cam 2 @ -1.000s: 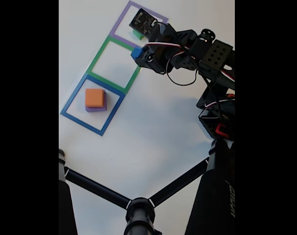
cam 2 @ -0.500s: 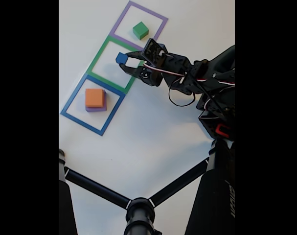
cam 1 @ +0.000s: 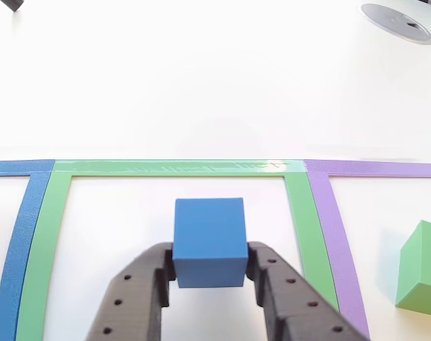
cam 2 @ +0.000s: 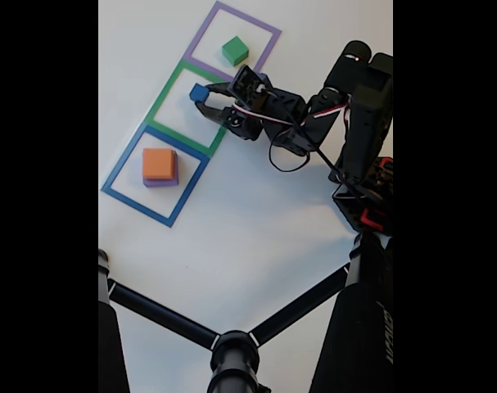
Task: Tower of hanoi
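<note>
Right now the blue cube (cam 1: 209,242) sits pinched between the two black fingers (cam 1: 133,295), which are clenched on its left and right faces. In the fixed view the cube (cam 2: 199,92) is over the green outline (cam 2: 191,109), the middle one of three taped squares on the white desk (cam 2: 256,221); whether it touches the desk I cannot tell. The gripper (cam 2: 205,97) reaches in from the right of that view, with the dark arm (cam 2: 314,110) folded behind it. The green block (cam 2: 235,51) lies inside the purple outline (cam 2: 234,41), apart from the cube. The orange block (cam 2: 159,163) rests on the purple block (cam 2: 161,181) inside the blue outline (cam 2: 154,174). A black tripod (cam 2: 232,352) stands in the foreground.
</note>
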You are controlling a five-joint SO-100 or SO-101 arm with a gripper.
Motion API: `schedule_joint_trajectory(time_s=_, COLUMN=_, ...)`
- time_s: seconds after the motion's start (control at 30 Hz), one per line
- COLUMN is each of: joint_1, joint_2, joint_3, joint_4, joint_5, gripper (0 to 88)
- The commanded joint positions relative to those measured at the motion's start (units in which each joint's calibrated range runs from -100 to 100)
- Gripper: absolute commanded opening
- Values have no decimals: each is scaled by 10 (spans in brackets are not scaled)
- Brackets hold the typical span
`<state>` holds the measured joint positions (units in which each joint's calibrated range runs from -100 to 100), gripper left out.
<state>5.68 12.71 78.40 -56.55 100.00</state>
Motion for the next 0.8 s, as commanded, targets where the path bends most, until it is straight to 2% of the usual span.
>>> schedule_joint_trajectory(time_s=0.0, joint_1=-2, joint_2=10, joint_3=-18, joint_4=-17, joint_5=0, gripper=25)
schedule_joint_trajectory(time_s=0.33, joint_1=-12, joint_2=19, joint_3=-6, joint_4=-17, joint_5=0, gripper=38)
schedule_joint_trajectory(time_s=0.37, joint_1=-12, joint_2=19, joint_3=-6, joint_4=-18, joint_5=0, gripper=55)
schedule_joint_trajectory(time_s=0.47, joint_1=-10, joint_2=24, joint_3=-8, joint_4=-22, joint_5=0, gripper=181)
schedule_joint_trajectory(time_s=0.53, joint_1=-10, joint_2=25, joint_3=-9, joint_4=-28, joint_5=0, gripper=220)
schedule_joint_trajectory(time_s=0.77, joint_1=-7, joint_2=2, joint_3=-10, joint_4=-31, joint_5=0, gripper=243)
